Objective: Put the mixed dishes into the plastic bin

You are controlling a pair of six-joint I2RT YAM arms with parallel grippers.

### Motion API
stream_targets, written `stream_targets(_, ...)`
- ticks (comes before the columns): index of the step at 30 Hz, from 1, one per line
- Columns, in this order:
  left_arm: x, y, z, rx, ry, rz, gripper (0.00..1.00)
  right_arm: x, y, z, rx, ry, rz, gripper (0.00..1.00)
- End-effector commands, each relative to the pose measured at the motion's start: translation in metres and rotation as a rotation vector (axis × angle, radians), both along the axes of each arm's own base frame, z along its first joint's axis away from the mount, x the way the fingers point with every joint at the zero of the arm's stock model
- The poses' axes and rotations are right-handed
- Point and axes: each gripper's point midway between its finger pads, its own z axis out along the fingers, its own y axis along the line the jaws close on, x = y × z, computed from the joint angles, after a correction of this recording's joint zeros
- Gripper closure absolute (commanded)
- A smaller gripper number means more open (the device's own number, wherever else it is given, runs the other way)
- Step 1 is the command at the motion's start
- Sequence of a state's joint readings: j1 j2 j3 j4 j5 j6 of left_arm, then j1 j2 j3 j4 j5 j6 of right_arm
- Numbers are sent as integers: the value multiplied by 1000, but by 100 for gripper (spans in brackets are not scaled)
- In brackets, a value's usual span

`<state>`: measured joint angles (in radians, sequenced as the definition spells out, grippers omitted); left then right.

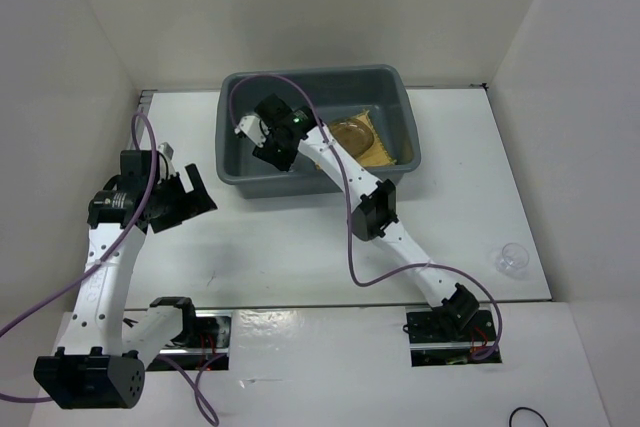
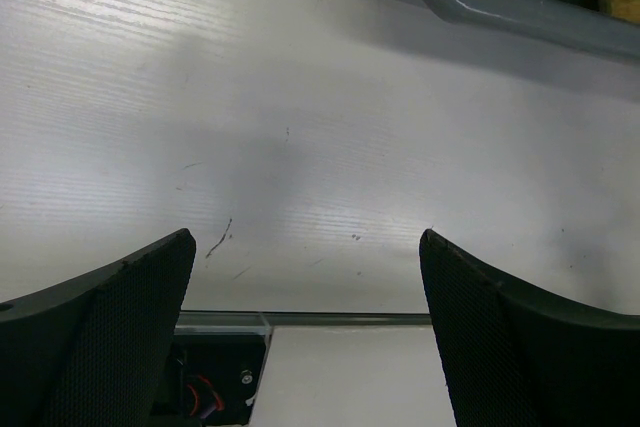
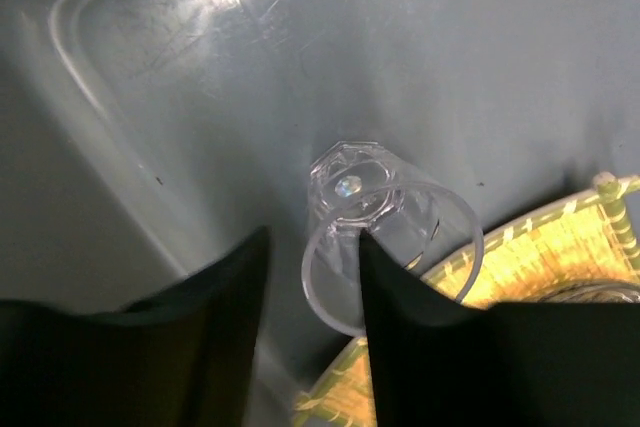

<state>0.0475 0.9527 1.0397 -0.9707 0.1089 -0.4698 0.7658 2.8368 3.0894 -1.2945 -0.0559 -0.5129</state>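
Observation:
The dark grey plastic bin (image 1: 395, 82) stands at the back middle of the table. The yellow woven mat (image 1: 385, 152) lies in its right half with a smoky saucer (image 1: 352, 134) on it; the mat also shows in the right wrist view (image 3: 520, 267). My right gripper (image 1: 262, 132) reaches into the bin's left half. In the right wrist view a clear glass cup (image 3: 375, 202) stands on the bin floor (image 3: 420, 57). One finger is inside the cup, the other outside with a small gap, so the gripper (image 3: 315, 247) is slightly open. A second clear cup (image 1: 513, 258) sits on the table at far right. My left gripper (image 1: 185, 202) is open and empty over bare table (image 2: 300, 147).
White walls close in the table on the left, back and right. The bin's corner rim (image 2: 480, 2) shows at the top of the left wrist view. The table's front edge and a base mount (image 2: 215, 367) lie just below the left fingers.

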Motion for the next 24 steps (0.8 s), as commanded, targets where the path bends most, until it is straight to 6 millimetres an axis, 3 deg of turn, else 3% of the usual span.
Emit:
stream_targets(1,2,0,0,6,-16,-22,1,-3,7,76,110,-102,-35,52)
stream_targets(2,2,0,1,7,-25,-22,1,-2,4,87,115,-123,-58,47)
stream_targets(3,2,0,1,7,-25,-22,1,-7,5,110,145,-152,-76,39)
stream_targets(5,1,0,3,8,-34,-22,1,-12,2,142,177,-199,-105,35)
stream_targets(6,1,0,3,8,-34,-22,1,-15,-8,179,223,-248,-154,29)
stream_targets(8,0,0,5,8,-43,-22,1,-22,-19,219,274,-304,-209,17)
stream_targets(9,0,-1,5,1,-44,-28,1,-21,-32,238,290,-348,-281,13)
stream_targets(10,0,-1,5,1,-44,-28,1,-28,-49,271,323,-394,-325,7)
stream_targets(12,1,-1,8,2,-62,-28,1,-31,-80,299,296,-470,-415,4)
stream_targets(13,1,-1,8,2,-62,-28,1,-46,-97,312,279,-475,-438,2)
stream_targets(15,1,0,9,1,-64,-31,1,-56,-123,322,233,-507,-484,2)
stream_targets(16,1,0,9,1,-64,-31,1,-70,-150,326,179,-522,-516,2)
stream_targets(18,1,0,9,1,-64,-31,1,-86,-173,324,130,-518,-527,2)
stream_targets(20,0,0,10,1,-73,-31,1,-110,-213,307,32,-501,-547,2)
stream_targets(21,0,0,10,1,-73,-31,1,-120,-226,272,-77,-453,-532,2)
stream_targets(22,0,0,10,1,-73,-31,1,-125,-246,265,-121,-452,-559,2)
stream_targets(23,0,0,10,1,-73,-31,1,-136,-281,270,-121,-468,-619,2)
stream_targets(24,0,0,10,1,-73,-31,1,-142,-301,243,-199,-425,-639,2)
